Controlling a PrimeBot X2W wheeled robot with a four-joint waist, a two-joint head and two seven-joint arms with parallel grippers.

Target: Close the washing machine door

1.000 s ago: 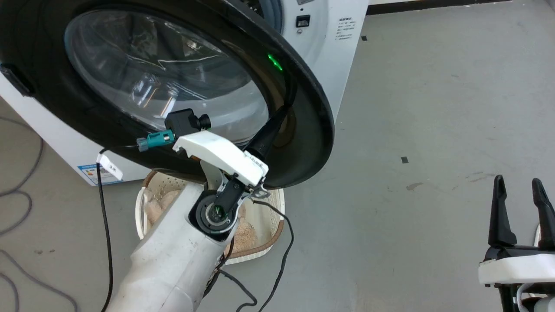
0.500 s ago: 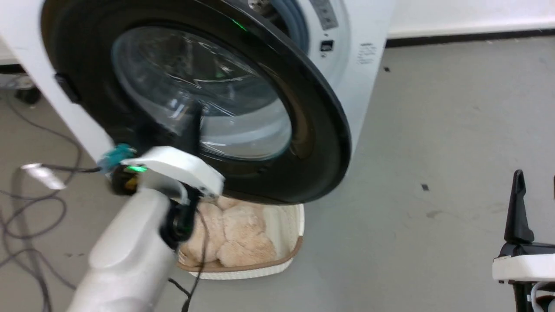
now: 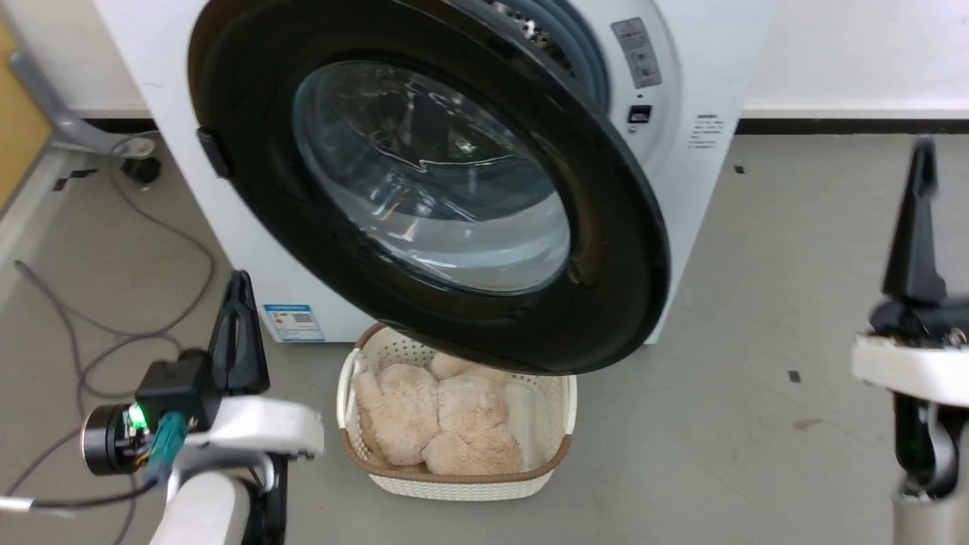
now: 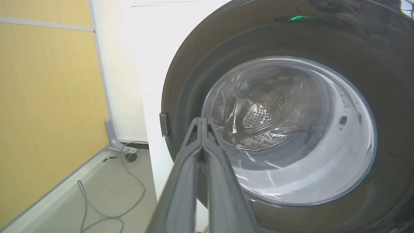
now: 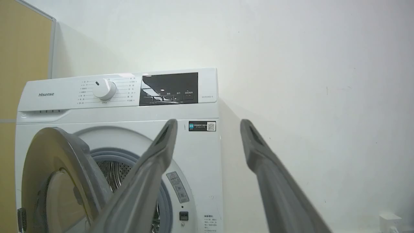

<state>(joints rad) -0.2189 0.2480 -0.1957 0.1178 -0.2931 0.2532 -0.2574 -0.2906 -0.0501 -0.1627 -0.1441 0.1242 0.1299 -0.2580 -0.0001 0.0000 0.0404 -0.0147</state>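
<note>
The washing machine door point(image 3: 424, 174), glossy black with a bulging glass centre, stands partly open, swung out from the white washing machine point(image 3: 704, 76). My left gripper point(image 3: 241, 284) is shut and holds nothing. It sits low on the left, apart from the door. In the left wrist view its closed fingertips point(image 4: 200, 121) point at the door point(image 4: 291, 129) near the hinge side. My right gripper point(image 3: 920, 151) is raised at the right edge, away from the machine. The right wrist view shows it open point(image 5: 209, 124), and beyond it the door point(image 5: 58, 168) ajar on the washing machine point(image 5: 129, 113).
A cream perforated basket point(image 3: 454, 484) with a beige plush toy in it stands on the floor under the door's lower edge. Grey cables point(image 3: 76, 341) trail over the floor at the left. A yellow panel point(image 4: 48, 97) stands left of the machine, and a white wall point(image 5: 307, 81) rises behind it.
The head camera has shifted, so the whole picture has moved. My left gripper has come off the door's rim and dropped to the lower left. My right gripper stands higher in the picture.
</note>
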